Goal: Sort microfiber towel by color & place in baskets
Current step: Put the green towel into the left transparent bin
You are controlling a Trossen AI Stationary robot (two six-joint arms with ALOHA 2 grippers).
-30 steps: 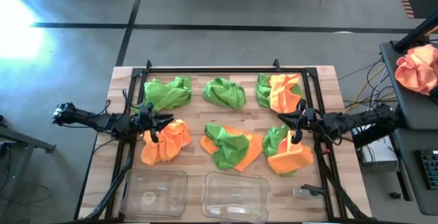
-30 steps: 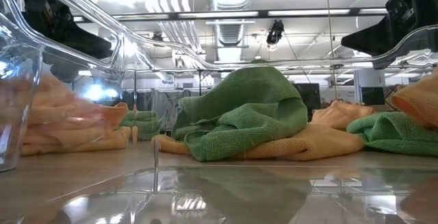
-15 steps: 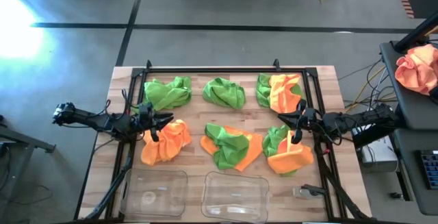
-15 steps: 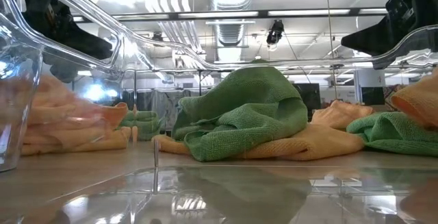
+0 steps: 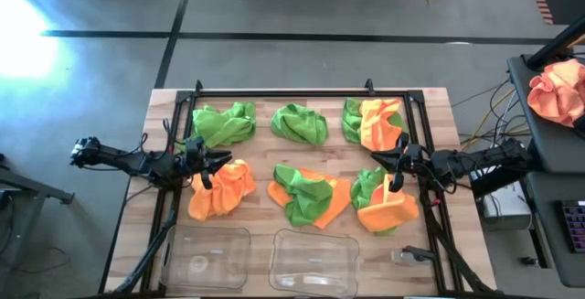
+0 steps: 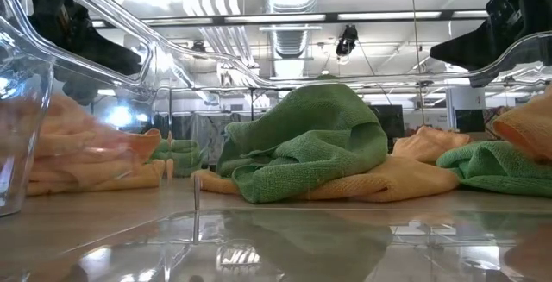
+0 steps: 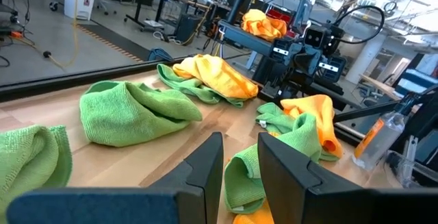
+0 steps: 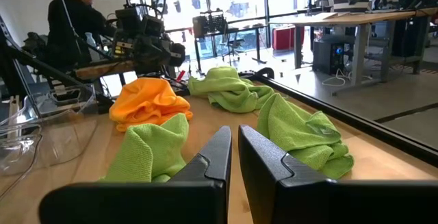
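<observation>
My left gripper [image 5: 216, 162]: jaws slightly apart, empty, poised above an orange towel [image 5: 222, 190]. My right gripper [image 5: 383, 161]: jaws nearly together, empty, above a green-and-orange heap [image 5: 384, 202]. Between my claws: a mixed green-orange pile [image 5: 308, 196]. Beyond them: three more towel heaps. Nearer than them: two clear baskets [image 5: 204, 256], [image 5: 313, 262], no towels inside.

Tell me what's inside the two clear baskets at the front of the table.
Neither the left basket nor the right basket holds a towel; the wooden table shows through both. Glare on the plastic could hide something small.
</observation>
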